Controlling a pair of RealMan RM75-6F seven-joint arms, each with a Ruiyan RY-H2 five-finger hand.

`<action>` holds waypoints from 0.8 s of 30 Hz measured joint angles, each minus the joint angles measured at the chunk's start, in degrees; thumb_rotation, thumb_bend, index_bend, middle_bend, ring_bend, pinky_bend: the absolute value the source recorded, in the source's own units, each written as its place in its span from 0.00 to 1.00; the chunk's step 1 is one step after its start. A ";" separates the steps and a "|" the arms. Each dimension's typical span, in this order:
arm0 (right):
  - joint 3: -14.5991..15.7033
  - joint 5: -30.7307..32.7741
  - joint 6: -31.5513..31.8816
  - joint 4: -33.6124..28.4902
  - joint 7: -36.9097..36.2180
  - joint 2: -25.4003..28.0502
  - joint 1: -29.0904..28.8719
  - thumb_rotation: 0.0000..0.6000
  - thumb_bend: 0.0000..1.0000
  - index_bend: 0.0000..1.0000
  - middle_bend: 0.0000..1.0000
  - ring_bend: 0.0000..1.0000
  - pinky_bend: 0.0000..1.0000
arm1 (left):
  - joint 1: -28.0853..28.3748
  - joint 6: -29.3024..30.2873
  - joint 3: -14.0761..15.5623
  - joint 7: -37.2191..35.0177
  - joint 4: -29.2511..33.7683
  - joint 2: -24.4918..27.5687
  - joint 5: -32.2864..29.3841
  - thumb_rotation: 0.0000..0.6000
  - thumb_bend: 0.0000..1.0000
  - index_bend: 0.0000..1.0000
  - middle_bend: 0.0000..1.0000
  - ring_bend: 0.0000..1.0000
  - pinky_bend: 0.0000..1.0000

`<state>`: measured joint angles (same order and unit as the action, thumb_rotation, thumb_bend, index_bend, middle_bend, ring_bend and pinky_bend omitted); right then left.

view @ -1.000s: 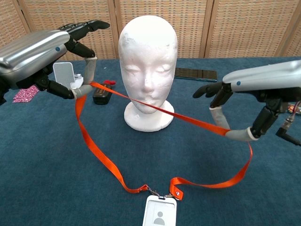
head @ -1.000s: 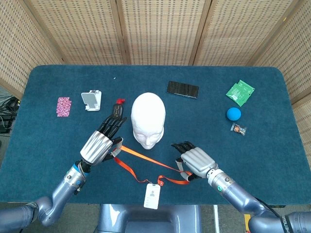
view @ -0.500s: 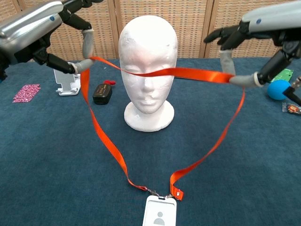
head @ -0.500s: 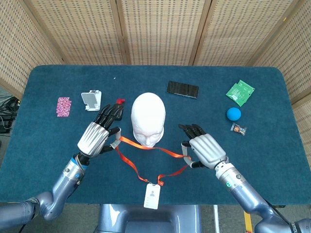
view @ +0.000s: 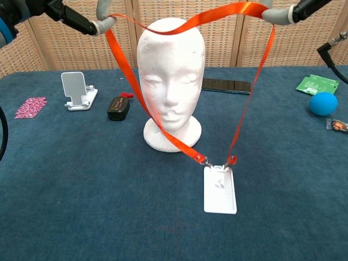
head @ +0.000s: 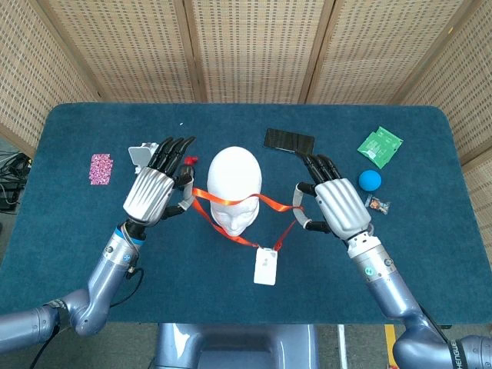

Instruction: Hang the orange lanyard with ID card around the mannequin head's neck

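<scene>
The white mannequin head (head: 234, 184) stands upright at the table's middle. In front of the top of its forehead runs the orange lanyard (view: 185, 23), stretched wide between my two hands. My left hand (head: 154, 191) holds the strap left of the head, its grey fingertips (view: 103, 20) showing at the top of the chest view. My right hand (head: 338, 206) holds the strap on the other side, with its fingertips (view: 278, 14) at the top right. Both strap ends run down to the white ID card (view: 219, 188), which hangs in front of the head's base.
A white phone stand (view: 76, 89) and a black device with a red tag (view: 118, 107) sit left of the head. Behind it lies a black phone (view: 225, 85). A green packet (head: 380, 146), a blue ball (head: 370, 181) and a small wrapper (head: 377, 204) are at the right; a pink card (head: 101, 168) lies far left.
Both hands have risen and moved forward, carrying the strap up to in front of the top of the forehead. The ID card has left the table's near edge and swung toward the head.
</scene>
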<state>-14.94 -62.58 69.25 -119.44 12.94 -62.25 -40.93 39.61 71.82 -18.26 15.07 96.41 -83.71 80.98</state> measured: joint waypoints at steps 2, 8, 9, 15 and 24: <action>-0.84 1.12 -0.31 0.04 0.02 0.12 -0.39 1.00 0.63 0.75 0.04 0.00 0.00 | 0.26 -0.32 -0.71 0.75 0.77 0.62 -1.29 1.00 0.41 0.74 0.00 0.00 0.00; -3.58 5.68 -1.89 0.66 1.58 0.00 -2.75 1.00 0.63 0.75 0.05 0.00 0.00 | 1.15 -1.77 -2.72 4.83 3.01 2.33 -7.09 1.00 0.41 0.74 0.00 0.00 0.00; -4.02 6.70 -2.26 1.09 2.16 -0.22 -3.40 1.00 0.63 0.75 0.05 0.00 0.00 | 1.42 -2.08 -3.10 5.51 3.13 2.49 -8.20 1.00 0.41 0.74 0.00 0.00 0.00; -6.06 12.75 -4.15 4.18 4.63 -1.72 -6.72 1.00 0.63 0.75 0.05 0.00 0.00 | 4.09 -4.06 -5.66 8.90 2.23 2.85 -14.83 1.00 0.41 0.74 0.00 0.00 0.00; -8.64 18.97 -6.44 10.14 6.66 -4.07 -11.35 1.00 0.63 0.75 0.05 0.00 0.00 | 8.67 -6.93 -8.20 9.60 -2.55 1.71 -20.81 1.00 0.41 0.74 0.00 0.00 0.00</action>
<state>-23.58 -43.61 62.80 -109.30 19.60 -66.32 -52.28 48.28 64.89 -26.45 24.67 93.85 -82.00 60.17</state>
